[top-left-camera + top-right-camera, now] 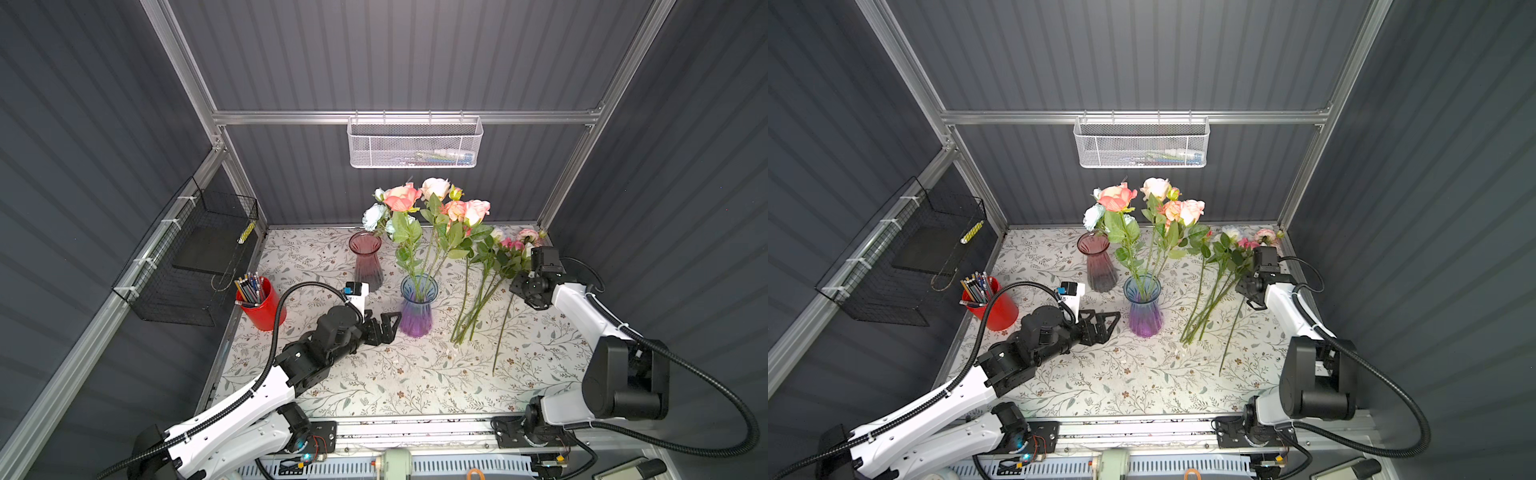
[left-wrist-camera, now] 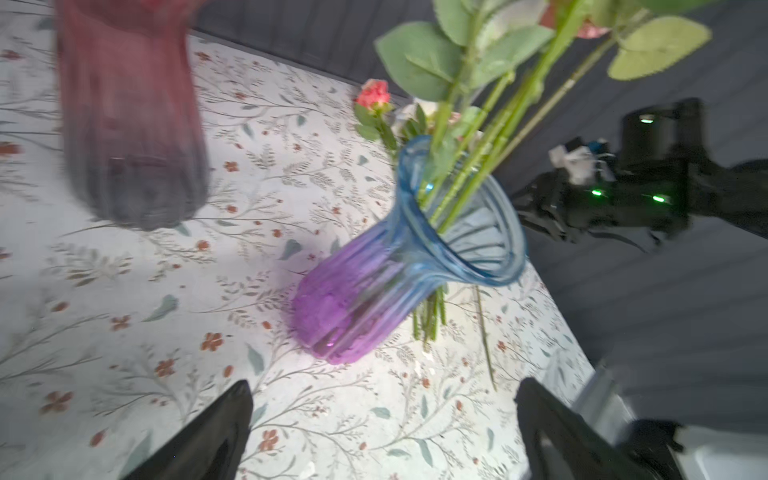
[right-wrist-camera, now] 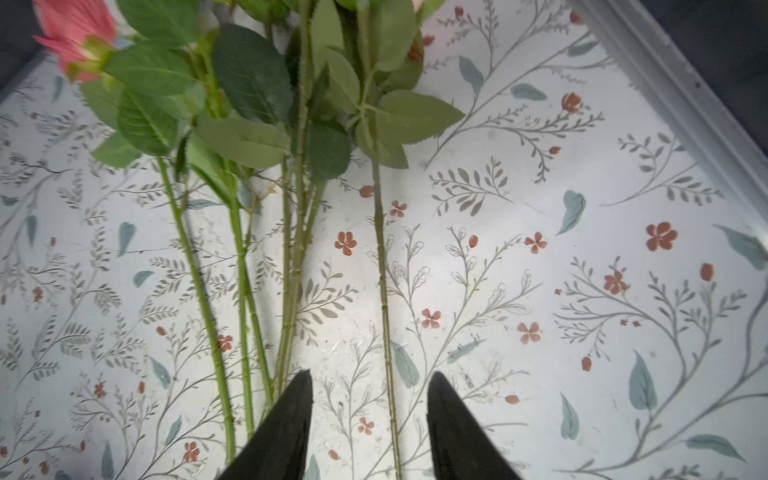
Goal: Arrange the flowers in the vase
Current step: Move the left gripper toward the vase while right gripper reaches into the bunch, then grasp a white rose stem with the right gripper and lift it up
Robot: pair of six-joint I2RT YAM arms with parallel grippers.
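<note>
Floral worktop [image 1: 415,386], near to far. We count two arms and two vases. Left fingers [image 2: 216,436], spread wide, point level at the blue-purple vase [image 1: 417,307], which holds about five flowers [image 1: 436,208]. Right fingers [image 3: 286,428], apart, point down astride one of about six lying stems [image 3: 380,249]. Red vase [image 1: 366,262] stands behind.

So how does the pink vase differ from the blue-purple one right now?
The blue-purple vase holds several flowers; the pink vase shows none. The blue-purple vase fades blue to purple, the pink vase pink to smoky grey. The blue-purple vase stands nearer the open left gripper; the pink vase sits farther back. Both are upright, ribbed, flared glass.
</note>
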